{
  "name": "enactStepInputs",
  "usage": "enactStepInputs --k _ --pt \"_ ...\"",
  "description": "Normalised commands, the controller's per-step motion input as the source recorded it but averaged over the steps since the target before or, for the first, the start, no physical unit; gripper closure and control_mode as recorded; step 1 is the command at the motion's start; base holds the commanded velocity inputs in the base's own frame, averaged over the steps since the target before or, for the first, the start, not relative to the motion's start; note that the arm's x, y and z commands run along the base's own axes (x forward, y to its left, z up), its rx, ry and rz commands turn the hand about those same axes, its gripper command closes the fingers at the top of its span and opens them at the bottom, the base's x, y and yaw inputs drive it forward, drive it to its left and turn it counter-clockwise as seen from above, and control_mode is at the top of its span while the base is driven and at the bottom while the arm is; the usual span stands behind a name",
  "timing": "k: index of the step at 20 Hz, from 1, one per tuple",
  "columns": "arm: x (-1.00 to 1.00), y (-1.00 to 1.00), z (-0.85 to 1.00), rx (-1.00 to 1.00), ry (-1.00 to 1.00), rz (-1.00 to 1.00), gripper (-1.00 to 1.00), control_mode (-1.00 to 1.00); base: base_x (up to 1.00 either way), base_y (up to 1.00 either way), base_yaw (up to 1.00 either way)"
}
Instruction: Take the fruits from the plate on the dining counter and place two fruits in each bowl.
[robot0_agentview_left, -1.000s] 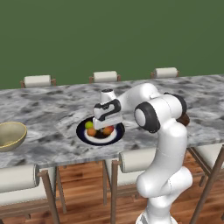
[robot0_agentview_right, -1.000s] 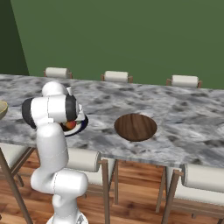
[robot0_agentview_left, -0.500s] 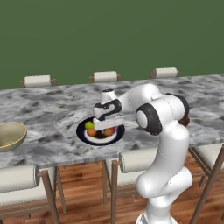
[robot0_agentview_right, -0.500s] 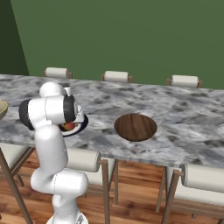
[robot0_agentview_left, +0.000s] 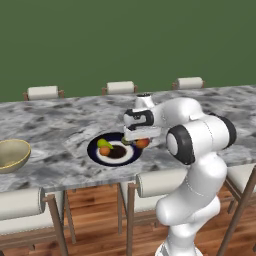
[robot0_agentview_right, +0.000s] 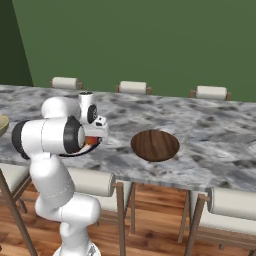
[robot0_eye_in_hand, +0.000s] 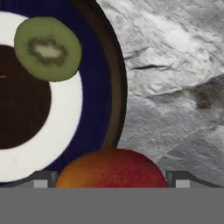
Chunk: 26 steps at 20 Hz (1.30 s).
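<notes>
On the dining counter (robot0_agentview_left: 60, 120) lies the dark-rimmed plate (robot0_agentview_left: 131, 156) (robot0_eye_in_hand: 98, 87). A yellow-green fruit (robot0_agentview_left: 104, 143) and a round orange fruit (robot0_agentview_left: 105, 150) rest on its left half. In the hand view a cut olive-green fruit (robot0_eye_in_hand: 48, 48) lies on the plate's white ring. My gripper (robot0_agentview_left: 137, 142) (robot0_eye_in_hand: 112, 179) hangs at the plate's right rim, shut on an orange-red fruit (robot0_agentview_left: 143, 143) (robot0_agentview_right: 91, 141) (robot0_eye_in_hand: 111, 168) that fills the gap between both fingertips (robot0_eye_in_hand: 43, 178). The tan bowl (robot0_agentview_left: 11, 155) stands far left, the dark brown bowl (robot0_agentview_right: 155, 145) to the right.
Stools with white cylindrical backrests line the far side (robot0_agentview_left: 120, 87) and the near side (robot0_agentview_left: 160, 182) of the counter. A green wall stands behind. Bare marbled stone (robot0_agentview_right: 115, 122) lies between the plate and the brown bowl.
My hand has shifted to the right, from over the plate's middle to its right rim, and the orange-red fruit has come with it between the fingers.
</notes>
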Motion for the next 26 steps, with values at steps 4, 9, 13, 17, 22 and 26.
enactStepInputs --k 4,9,13,17,22,26 --pt "0.00 -1.00 0.69 0.00 0.00 -0.15 1.00 -1.00 0.00 0.00 0.00" --pt "0.02 -1.00 0.44 0.00 0.00 -0.12 1.00 -1.00 0.00 0.00 0.00" --pt "0.04 -1.00 0.02 0.00 0.00 -0.10 1.00 -1.00 0.00 0.00 0.00" --pt "0.09 -1.00 0.00 0.00 0.00 -0.09 1.00 -1.00 0.00 0.00 0.00" --pt "0.12 -0.95 0.00 0.00 0.00 -0.08 1.00 -1.00 0.00 0.00 0.00" --pt "0.22 -0.82 -0.09 0.00 0.04 -0.07 1.00 -1.00 0.00 0.00 0.00"
